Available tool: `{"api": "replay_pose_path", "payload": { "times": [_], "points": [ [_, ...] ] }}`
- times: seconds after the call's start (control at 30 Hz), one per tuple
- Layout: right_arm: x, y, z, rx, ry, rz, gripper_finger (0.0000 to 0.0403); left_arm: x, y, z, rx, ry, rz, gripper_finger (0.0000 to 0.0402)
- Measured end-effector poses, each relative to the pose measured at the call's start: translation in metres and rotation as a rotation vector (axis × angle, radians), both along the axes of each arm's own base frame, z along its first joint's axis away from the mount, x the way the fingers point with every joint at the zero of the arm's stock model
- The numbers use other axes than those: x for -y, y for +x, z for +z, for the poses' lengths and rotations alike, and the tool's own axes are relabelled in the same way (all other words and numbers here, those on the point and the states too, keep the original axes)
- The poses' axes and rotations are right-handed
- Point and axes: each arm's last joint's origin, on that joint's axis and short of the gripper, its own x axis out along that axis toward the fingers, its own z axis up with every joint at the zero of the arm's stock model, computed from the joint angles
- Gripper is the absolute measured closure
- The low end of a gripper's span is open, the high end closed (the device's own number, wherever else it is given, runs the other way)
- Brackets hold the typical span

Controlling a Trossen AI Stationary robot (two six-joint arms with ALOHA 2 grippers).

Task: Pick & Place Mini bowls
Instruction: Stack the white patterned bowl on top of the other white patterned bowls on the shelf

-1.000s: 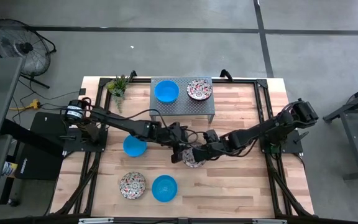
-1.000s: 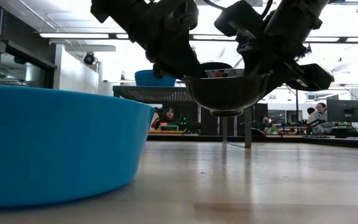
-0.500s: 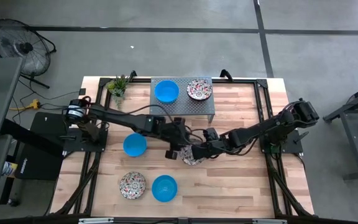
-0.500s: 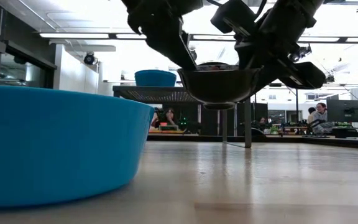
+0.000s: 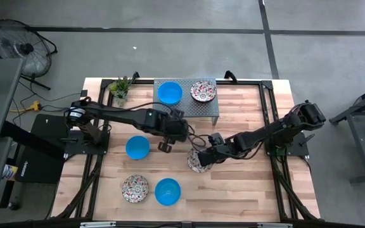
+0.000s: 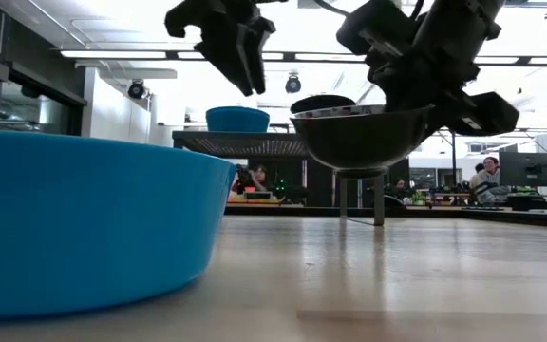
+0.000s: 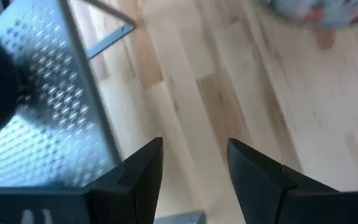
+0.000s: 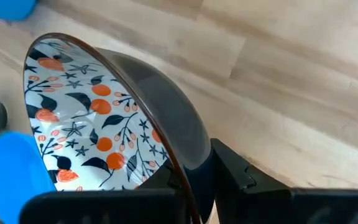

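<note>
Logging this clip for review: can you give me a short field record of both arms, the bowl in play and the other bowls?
left end effector: open, empty, beside the shelf
right end effector: shut on floral bowl rim
floral bowl: lifted clear of the table in low view
shelf: one blue bowl, one floral
table: two blue bowls, one floral

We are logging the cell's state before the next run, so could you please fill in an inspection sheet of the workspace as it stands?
Surface: wooden table with a perforated metal shelf.
Job's things: blue bowl and floral bowl on shelf; three bowls on table; held floral bowl lifted.
Clutter: potted plant.
Grippers: right gripper shut on held floral bowl's rim; left gripper open, empty.
Cables: along left arm.
Surroundings: floor fan; people at desks.
</note>
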Motion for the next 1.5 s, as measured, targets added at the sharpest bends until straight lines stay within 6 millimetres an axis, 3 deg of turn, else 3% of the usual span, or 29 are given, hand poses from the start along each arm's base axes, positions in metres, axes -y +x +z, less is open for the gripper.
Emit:
{"api": "replay_pose_path", "payload": {
  "times": [0.37,0.57,0.77,0.97,1.2,1.3,1.5],
  "points": [
    [0.002,-0.009,0.014,0.012,0.017,0.009,0.0376,-0.002,-0.023,-0.001,-0.229,0.005,0.026,0.0229],
    [0.010,-0.029,0.038,0.022,-0.004,-0.007,0.0376,-0.003,-0.049,0.021,-0.166,0.017,0.037,0.0229],
    [0.024,-0.055,0.065,0.061,-0.032,-0.042,0.0376,-0.006,-0.080,0.036,0.008,0.007,0.043,0.0229],
    [0.047,-0.077,0.092,0.141,-0.052,-0.088,0.0376,-0.008,-0.112,0.021,0.218,-0.086,0.018,0.0229],
    [0.090,-0.095,0.121,0.231,-0.072,-0.125,0.0376,-0.010,-0.164,0.011,0.507,-0.253,-0.013,0.0229],
    [0.111,-0.100,0.132,0.228,-0.064,-0.116,0.0376,-0.010,-0.177,0.017,0.679,-0.289,-0.033,0.0229],
    [0.150,-0.106,0.152,0.271,-0.085,-0.111,0.0376,-0.012,-0.197,0.019,0.804,-0.305,-0.060,0.0229]
  ]
}}
